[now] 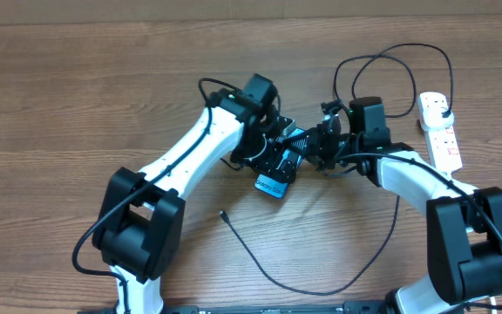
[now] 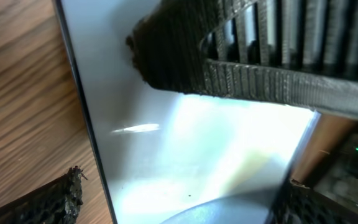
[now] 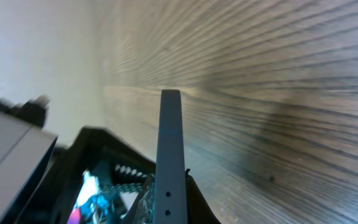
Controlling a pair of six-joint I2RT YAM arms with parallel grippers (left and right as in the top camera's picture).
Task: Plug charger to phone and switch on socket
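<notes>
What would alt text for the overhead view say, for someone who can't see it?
The left arm and right arm meet mid-table over a phone with a blue-lit end. The black charger lies loose on the wooden table, its tip apart from the phone. The white socket sits at the far right.

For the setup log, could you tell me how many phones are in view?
1. The phone is mid-view overhead, between the left gripper and the right gripper, blue-lit end showing; another could be hidden beneath them.
</notes>
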